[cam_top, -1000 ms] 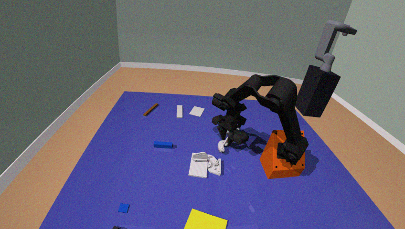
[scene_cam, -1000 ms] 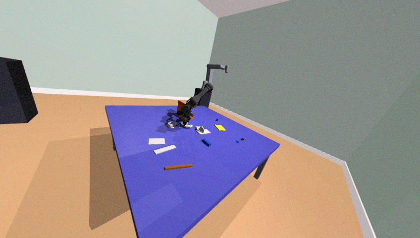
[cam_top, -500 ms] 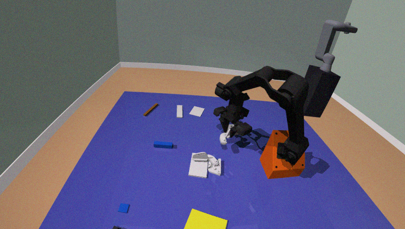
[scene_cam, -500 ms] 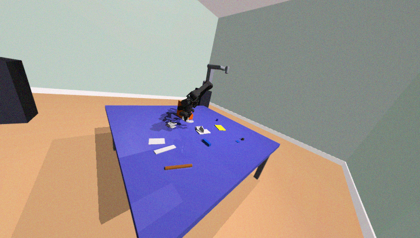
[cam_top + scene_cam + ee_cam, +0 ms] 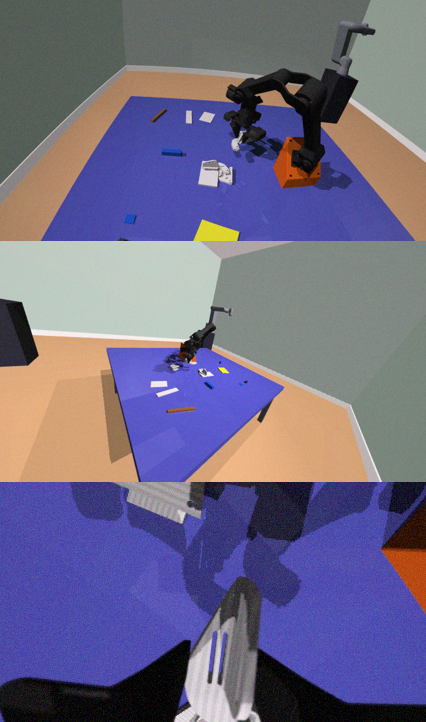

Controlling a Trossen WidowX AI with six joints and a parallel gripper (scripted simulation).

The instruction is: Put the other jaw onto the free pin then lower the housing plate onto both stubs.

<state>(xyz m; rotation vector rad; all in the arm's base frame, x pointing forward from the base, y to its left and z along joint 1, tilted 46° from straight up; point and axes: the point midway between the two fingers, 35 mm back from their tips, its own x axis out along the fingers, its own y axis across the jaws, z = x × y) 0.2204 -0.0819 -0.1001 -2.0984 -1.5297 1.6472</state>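
Note:
My gripper is shut on the loose white jaw, which appears just above the table. Its slotted, tapered end points up in the wrist view. The white base lies left of and nearer the top camera than the gripper. The other jaw sits at the base and reaches over its ribbed part. A greyish ribbed piece, apparently the housing plate, lies near the gripper. The free pin is too small to tell.
The orange arm mount stands right of the gripper. A blue bar, a yellow plate, a white strip, a white square and a brown stick lie around.

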